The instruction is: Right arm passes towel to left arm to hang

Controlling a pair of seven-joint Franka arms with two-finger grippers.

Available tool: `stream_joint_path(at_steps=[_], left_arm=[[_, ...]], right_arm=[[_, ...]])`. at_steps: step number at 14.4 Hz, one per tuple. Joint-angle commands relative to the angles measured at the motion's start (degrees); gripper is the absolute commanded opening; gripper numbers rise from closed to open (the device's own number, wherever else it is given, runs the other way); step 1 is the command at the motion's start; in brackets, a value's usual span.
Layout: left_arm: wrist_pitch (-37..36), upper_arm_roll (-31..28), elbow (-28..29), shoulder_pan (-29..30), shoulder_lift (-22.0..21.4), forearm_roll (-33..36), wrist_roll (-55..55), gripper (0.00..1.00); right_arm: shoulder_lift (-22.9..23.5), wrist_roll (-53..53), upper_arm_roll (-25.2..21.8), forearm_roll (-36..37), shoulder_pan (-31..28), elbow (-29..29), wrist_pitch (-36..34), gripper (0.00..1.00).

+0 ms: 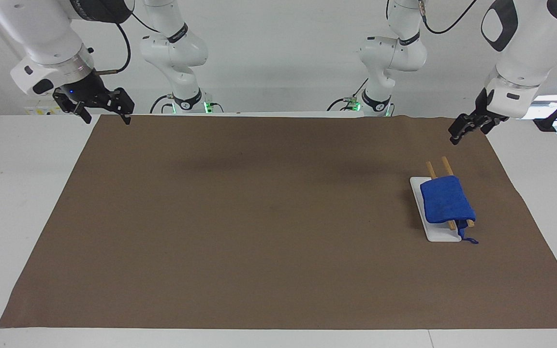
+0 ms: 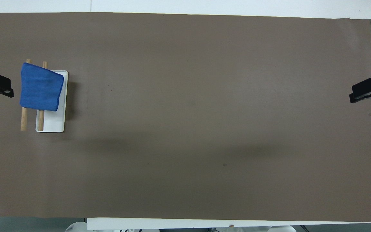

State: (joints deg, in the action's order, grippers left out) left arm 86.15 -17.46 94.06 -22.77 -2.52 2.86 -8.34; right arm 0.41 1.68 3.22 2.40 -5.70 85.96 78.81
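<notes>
Towel (image 1: 447, 205) on the rack (image 1: 434, 231), toward left arm's end.

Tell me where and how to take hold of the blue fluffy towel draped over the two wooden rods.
Probably grip the blue fluffy towel at its cord-loop corner, which hangs free at the end farther from the robots. The rest lies flat across the two wooden rods on the white base. Come from above, beside the rods.
</notes>
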Motion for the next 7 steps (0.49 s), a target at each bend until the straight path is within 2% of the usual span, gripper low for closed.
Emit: stream_joint_path(at_steps=[1, 7], left_arm=[[-4.1, -1.1, -4.8, 0.6, 2.4, -2.8, 6.6, 1.00], [-3.4, -1.2, -5.1, 3.0, 3.3, -2.6, 6.2, 1.00]], right_arm=[[-1.5, 1.4, 0.5, -1.2, -1.2, 1.9, 1.0, 1.00], [-1.5, 1.6, 0.5, -0.8, -1.2, 1.8, 1.0, 1.00]])
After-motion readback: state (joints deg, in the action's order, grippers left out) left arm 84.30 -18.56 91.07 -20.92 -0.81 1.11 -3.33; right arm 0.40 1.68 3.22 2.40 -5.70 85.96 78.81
